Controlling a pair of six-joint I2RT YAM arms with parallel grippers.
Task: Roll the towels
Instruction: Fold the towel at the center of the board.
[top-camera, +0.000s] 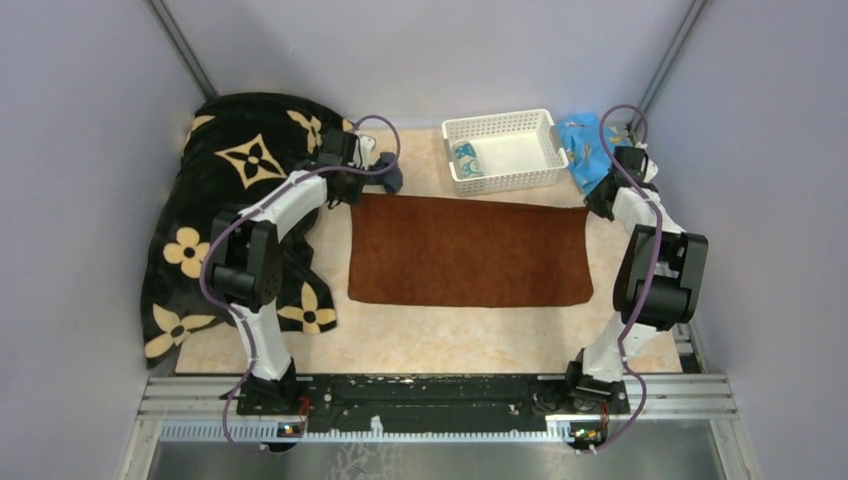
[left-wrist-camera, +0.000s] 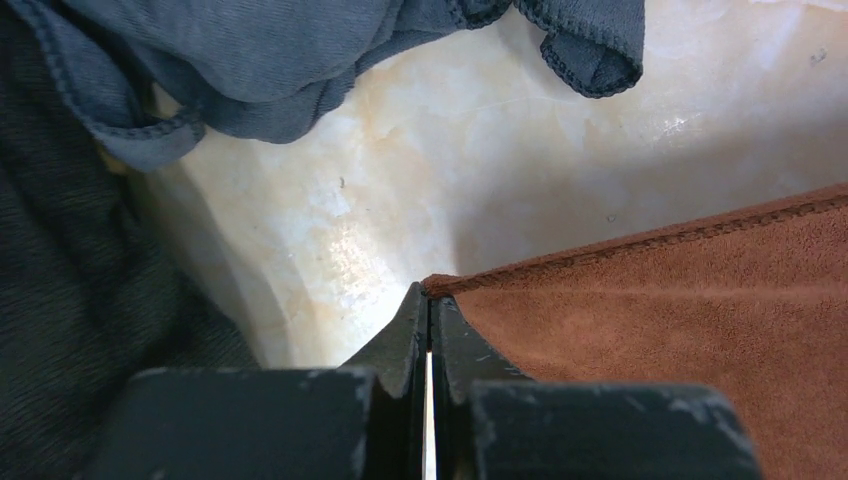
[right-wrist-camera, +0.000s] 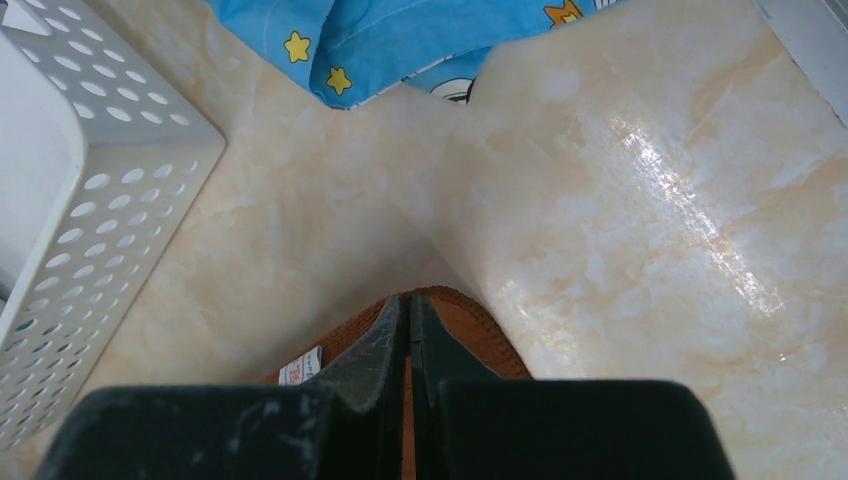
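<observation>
Our left end effector (left-wrist-camera: 429, 305) and right end effector (right-wrist-camera: 405, 308) clamp the ten and two o'clock corners of the rust-brown towel (top-camera: 470, 252); later we should roll toward six.

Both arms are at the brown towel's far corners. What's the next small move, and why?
Probably shift both far corners slightly left and away from the near edge to keep the towel spread: the rust-brown towel lies flat, and the left gripper and right gripper appear shut on its far corners.
</observation>
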